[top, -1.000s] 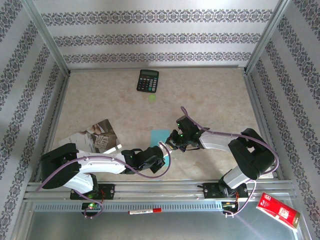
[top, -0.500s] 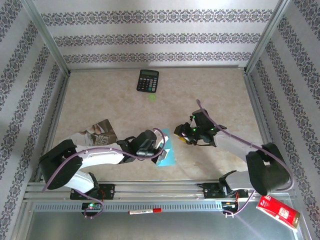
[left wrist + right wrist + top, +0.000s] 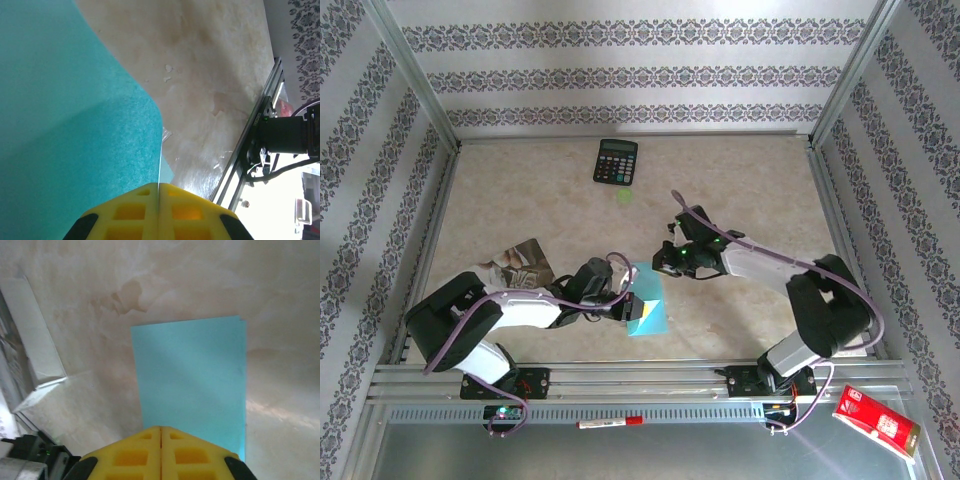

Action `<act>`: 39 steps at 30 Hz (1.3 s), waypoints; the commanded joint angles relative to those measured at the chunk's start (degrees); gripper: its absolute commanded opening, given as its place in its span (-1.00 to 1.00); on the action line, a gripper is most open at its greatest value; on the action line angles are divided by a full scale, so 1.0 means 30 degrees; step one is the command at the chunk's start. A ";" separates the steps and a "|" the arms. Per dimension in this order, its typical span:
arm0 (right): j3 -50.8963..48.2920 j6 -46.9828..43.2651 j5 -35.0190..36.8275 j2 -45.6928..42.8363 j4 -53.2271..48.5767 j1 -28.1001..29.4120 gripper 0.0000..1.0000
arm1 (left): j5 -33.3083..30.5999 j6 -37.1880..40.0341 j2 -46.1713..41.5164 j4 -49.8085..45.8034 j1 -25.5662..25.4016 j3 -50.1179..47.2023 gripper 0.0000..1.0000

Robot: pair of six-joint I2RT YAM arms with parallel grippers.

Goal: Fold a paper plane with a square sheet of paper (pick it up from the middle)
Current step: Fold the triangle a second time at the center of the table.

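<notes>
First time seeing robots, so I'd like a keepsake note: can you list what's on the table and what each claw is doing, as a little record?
paper: light-cyan, rectangular outline, front middle of the table
left gripper: shut on the paper's edge, sheet bowed
right gripper: shut, tips over the paper's far end; contact unclear
calculator: black, far side, beside a small green round thing
booklet: photo-printed, propped up at the left
</notes>
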 commanded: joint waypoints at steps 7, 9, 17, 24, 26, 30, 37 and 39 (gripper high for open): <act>0.0804 0.0000 0.0294 0.2609 0.0879 0.0661 -0.98 | 0.1217 -0.1303 0.0353 0.2719 0.1075 -0.0841 -1.00; 0.0599 -0.0116 0.0473 0.2851 0.0962 0.0618 -0.98 | 0.1384 -0.1412 0.0484 0.2777 0.1332 -0.0841 -1.00; 0.0245 -0.0680 0.0703 0.3333 0.0958 0.0440 -0.98 | 0.2270 -0.1583 0.1153 0.2798 0.2350 -0.0823 -1.00; -0.0047 -0.0975 0.1071 0.3355 0.0792 0.0393 -0.98 | 0.2517 -0.1315 0.1241 0.1922 0.3035 -0.0496 -1.00; -0.0056 -0.1035 0.1127 0.3390 0.0702 0.0422 -0.99 | 0.2444 -0.1094 0.1176 0.1447 0.3152 -0.0426 -1.00; -0.0113 -0.1179 0.1385 0.3452 0.0362 0.0426 -0.99 | 0.2399 -0.0955 0.1217 0.0817 0.3488 -0.0270 -1.00; 0.0027 -0.1663 0.1717 0.3712 -0.0259 0.0417 -1.00 | 0.2356 -0.0343 0.1204 -0.0578 0.3907 0.0209 -1.00; 0.0096 -0.1747 0.1750 0.3774 -0.0332 0.0407 -1.00 | 0.2294 -0.0184 0.1265 -0.0934 0.4020 0.0319 -1.00</act>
